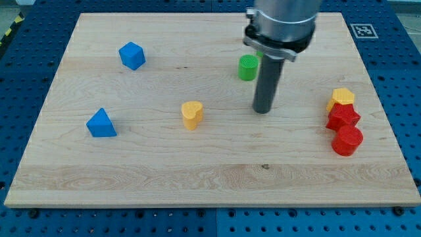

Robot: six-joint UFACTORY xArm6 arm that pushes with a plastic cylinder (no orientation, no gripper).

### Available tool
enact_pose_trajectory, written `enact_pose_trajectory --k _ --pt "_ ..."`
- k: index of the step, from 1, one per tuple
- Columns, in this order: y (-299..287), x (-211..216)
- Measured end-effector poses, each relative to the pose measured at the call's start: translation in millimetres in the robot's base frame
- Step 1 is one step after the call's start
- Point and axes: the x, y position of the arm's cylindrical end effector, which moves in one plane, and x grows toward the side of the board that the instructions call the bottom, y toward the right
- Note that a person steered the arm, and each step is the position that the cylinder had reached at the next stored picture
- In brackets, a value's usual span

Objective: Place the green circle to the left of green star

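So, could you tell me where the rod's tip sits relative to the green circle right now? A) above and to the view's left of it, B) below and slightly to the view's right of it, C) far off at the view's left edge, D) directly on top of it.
B: my tip rests on the board below and slightly right of the green circle, with bare wood between them.

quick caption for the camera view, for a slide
My tip rests on the wooden board just below-right of the green circle; only a sliver of the green star is visible.
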Motion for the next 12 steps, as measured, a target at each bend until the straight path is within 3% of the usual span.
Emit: enact_pose_trajectory --k 2,4,6,9,12 --pt "-15 -64" --pt "-10 -38" --pt "-1 -91" --pt "-4 -73" --pt "-4 -100"
